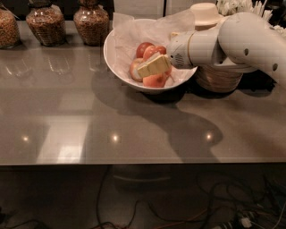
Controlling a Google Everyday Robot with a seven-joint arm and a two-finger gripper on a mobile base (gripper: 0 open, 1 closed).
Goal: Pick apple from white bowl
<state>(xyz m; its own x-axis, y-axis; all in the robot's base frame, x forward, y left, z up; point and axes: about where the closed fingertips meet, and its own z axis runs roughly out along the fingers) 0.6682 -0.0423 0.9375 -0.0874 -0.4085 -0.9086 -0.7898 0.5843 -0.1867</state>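
The white bowl (117, 62) with a crinkled white paper liner stands at the back of the grey counter. It holds several red and yellow apples (144, 48). My gripper (153, 66), cream-coloured, reaches in from the right on the white arm (241, 38). It sits over the middle of the bowl, right above one red apple (156, 81) and in front of the others. It hides part of the apples.
Three glass jars of grain (91, 20) stand along the back left. A woven basket (218, 76) with stacked beige disposable bowls (206, 12) stands right of the white bowl, under my arm. The counter's front edge (134, 163) runs across the lower part of the view.
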